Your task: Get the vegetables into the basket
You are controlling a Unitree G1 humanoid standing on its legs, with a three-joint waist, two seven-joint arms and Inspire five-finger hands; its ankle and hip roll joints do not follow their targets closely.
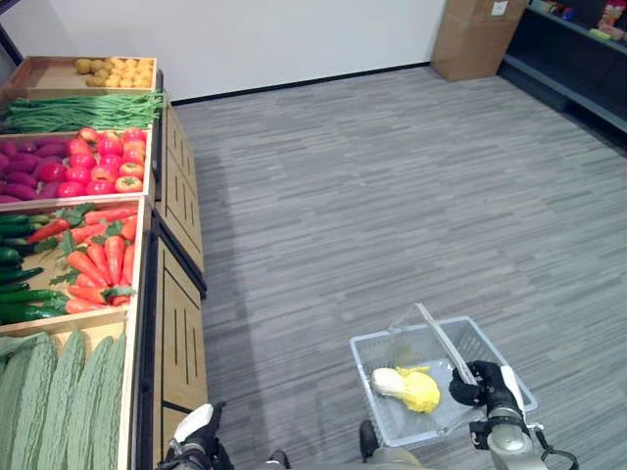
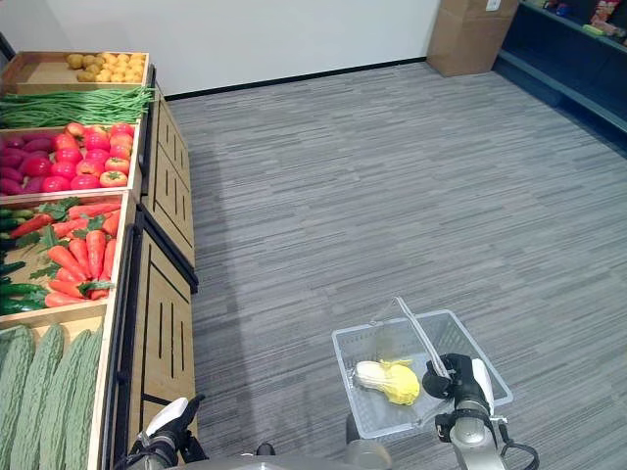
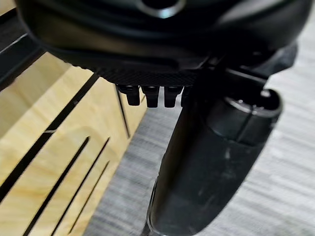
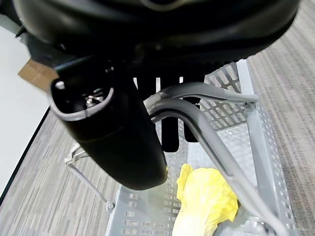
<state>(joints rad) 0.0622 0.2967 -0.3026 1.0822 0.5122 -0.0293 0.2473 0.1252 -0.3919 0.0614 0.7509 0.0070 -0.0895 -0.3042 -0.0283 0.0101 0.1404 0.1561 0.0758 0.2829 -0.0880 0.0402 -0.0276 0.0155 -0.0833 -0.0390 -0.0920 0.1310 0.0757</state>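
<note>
A clear grey plastic basket (image 1: 512, 377) hangs low at the right over the floor. My right hand (image 1: 479, 383) is shut on its raised handle (image 1: 443, 342). The right wrist view shows my fingers (image 4: 170, 135) curled round the grey handle bars (image 4: 197, 105). A yellow and white cabbage (image 1: 409, 389) lies inside the basket (image 4: 261, 147). The vegetables fill a wooden stand at the left: carrots (image 1: 98, 259), cucumbers (image 1: 20, 284), bitter gourds (image 1: 59, 392), tomatoes (image 1: 103, 162) and green beans (image 1: 78, 113). My left hand (image 1: 196, 433) hangs low beside the stand's front, open and holding nothing.
The stand's slatted wooden side (image 1: 176, 333) runs along the left. Yellow produce (image 1: 118, 70) partly fills the far crate. A cardboard box (image 1: 475, 34) and a dark shelf (image 1: 578, 49) stand at the far right. Grey carpet floor (image 1: 372, 196) lies open between.
</note>
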